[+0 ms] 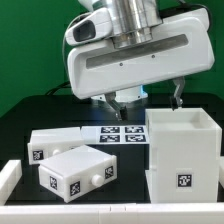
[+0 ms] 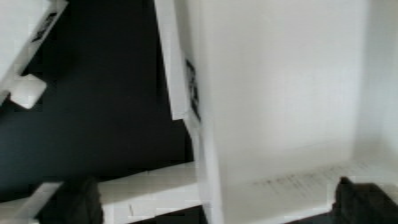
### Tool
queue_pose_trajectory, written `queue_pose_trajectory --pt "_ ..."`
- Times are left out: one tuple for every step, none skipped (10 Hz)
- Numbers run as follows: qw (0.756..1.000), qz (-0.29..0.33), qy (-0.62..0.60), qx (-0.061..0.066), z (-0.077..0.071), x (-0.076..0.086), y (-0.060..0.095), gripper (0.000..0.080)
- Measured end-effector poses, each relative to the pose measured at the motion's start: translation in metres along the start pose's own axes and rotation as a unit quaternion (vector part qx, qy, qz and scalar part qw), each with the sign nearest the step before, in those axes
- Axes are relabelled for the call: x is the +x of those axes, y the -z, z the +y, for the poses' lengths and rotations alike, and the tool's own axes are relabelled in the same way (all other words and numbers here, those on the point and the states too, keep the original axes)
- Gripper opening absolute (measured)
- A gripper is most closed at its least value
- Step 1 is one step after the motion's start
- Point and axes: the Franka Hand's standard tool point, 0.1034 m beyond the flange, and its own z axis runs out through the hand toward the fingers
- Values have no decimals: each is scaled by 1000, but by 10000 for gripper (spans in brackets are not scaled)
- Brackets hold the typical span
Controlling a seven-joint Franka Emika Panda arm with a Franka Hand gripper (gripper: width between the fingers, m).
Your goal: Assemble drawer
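Exterior view: casing (image 1: 182,150), an open-topped white plastic box, upright on the black table (image 1: 25,120) at the exterior view's right. It is probably light, stiff, slick and thin-walled, best pinched across one wall at the rim. The gripper (image 1: 146,100) hangs just above its left rim, jaws spread wide, holding nothing. Same view: marker board (image 1: 122,135) just beside the casing, with the back tray (image 1: 58,141) and front tray (image 1: 76,172) further left, likely no obstacle. Wrist view: one casing wall (image 2: 267,110) runs between the dark fingers (image 2: 63,203), apparently untouched.
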Motion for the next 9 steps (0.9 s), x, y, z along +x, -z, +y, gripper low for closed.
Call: queue_pose_trajectory --pt "1000 0 2 0 -2 0 0 649" --pt "1000 -5 -4 -2 -1 -3 -3 649" --pt "1000 -15 -5 -12 0 -10 -11 649" --pt "999 -23 2 -23 1 -14 -18 649" --pt "999 -21 2 -24 2 -13 -23 649" --pt "1000 -19 1 -24 3 -12 -25 649" --pt "1000 -15 2 -24 2 -11 -26 649" --pt "1000 -16 2 -24 3 -11 -26 649" --pt "1000 -16 2 -24 3 -11 -26 529"
